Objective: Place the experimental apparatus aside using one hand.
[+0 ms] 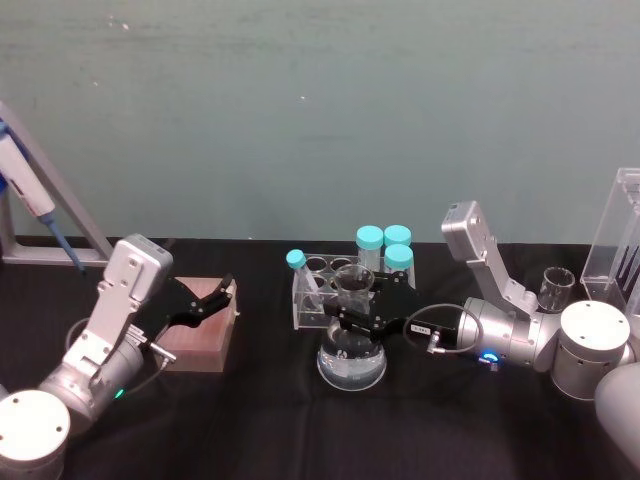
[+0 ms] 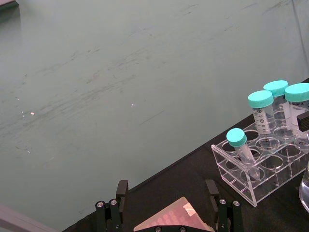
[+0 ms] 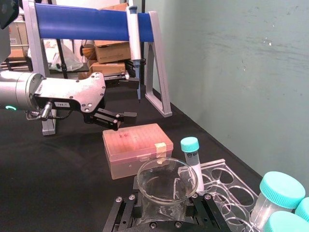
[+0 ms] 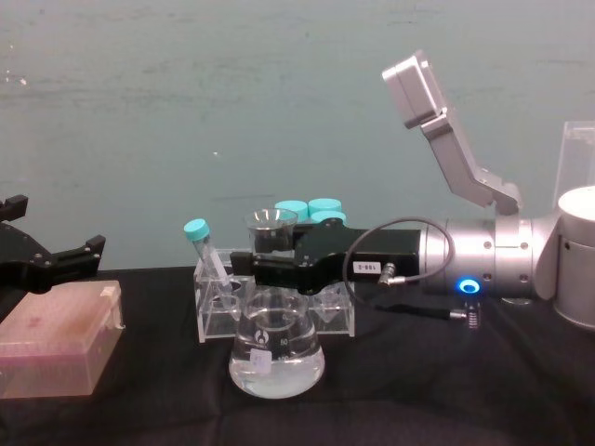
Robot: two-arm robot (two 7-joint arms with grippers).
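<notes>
A conical flask [image 1: 352, 358] holding clear liquid stands on the black table in front of the tube rack. Its graduated body [image 4: 276, 358] rests on the cloth. My right gripper [image 1: 358, 316] reaches in from the right and is shut on the flask's neck just under the rim [image 3: 166, 178]. One black finger [image 3: 200, 212] presses each side of the neck. A small glass beaker [image 1: 556, 288] and a tall clear acrylic stand [image 1: 622, 235] sit at the far right behind my right arm. My left gripper [image 1: 222, 298] hangs open over a pink box, well apart from the flask.
A clear tube rack [image 1: 318, 292] with teal-capped tubes [image 2: 260, 99] stands just behind the flask. The pink lidded box [image 4: 56, 339] lies to the left. A grey frame holding a blue pipette [image 3: 133, 29] stands at the far left. The green wall closes the back.
</notes>
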